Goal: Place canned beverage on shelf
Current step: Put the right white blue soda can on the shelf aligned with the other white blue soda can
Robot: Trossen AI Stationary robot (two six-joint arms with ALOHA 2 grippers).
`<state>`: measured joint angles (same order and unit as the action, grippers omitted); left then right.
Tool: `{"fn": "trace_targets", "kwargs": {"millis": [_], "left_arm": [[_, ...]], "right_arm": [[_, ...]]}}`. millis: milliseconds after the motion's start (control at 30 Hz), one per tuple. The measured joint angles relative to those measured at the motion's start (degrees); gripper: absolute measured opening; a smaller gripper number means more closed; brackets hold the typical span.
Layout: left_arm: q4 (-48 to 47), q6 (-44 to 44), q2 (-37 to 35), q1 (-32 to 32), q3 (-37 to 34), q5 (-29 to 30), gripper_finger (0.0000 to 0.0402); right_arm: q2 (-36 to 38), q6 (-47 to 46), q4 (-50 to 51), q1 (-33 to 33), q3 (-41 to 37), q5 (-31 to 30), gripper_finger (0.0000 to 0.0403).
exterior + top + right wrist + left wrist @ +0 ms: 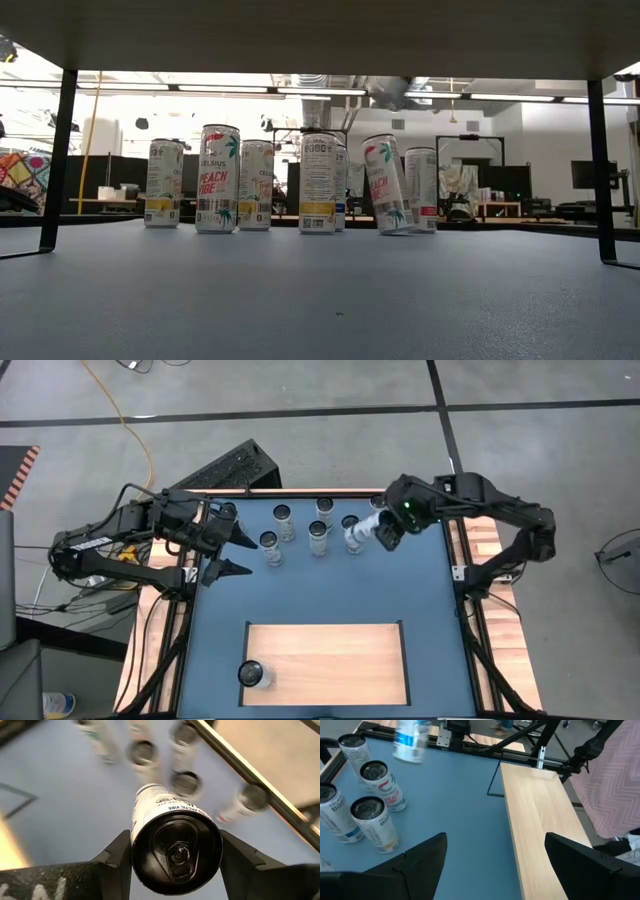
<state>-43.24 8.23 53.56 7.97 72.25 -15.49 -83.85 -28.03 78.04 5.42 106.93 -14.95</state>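
- Right gripper grips a canned beverage between its fingers, tilted, near the blue table's far right corner.
- Left gripper hovers by the table's far left edge, jaws wide apart, holding nothing.
- Six more cans stand along the far edge.
- The pale wooden shelf spans the near edge; one can stands upright at its left end.

Grey floor is lying around the table, with dark seams crossing it and a yellow cable trailing over it. Beyond the table, ceiling strip lights are glowing above desks and dark monitors.
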Motion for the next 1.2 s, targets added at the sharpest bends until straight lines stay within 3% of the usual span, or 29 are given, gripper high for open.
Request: {"fn": "trace_targets", "kwargs": {"millis": [467, 567, 700, 1200], "left_arm": [[0.0, 1.7, 0.0, 0.0, 0.0, -2.4, 0.0322], [-0.1, 2.4, 0.0, -0.4, 0.0, -3.1, 0.0322], [-1.5, 2.9, 0.0, -1.0, 0.0, -3.3, 0.0322], [-2.4, 2.6, 0.0, -3.5, 0.0, -2.9, 0.0322]], "right_arm": [[-20.2, 3.7, 12.3, -13.1, 27.5, -2.9, 0.0206], [-21.4, 7.7, 7.8, -14.9, 26.4, -0.3, 0.0206], [-23.6, 7.2, 12.0, -16.3, 27.9, 1.1, 0.0206], [-27.4, 11.7, 11.0, -28.4, 27.9, -6.6, 0.0206]]}}
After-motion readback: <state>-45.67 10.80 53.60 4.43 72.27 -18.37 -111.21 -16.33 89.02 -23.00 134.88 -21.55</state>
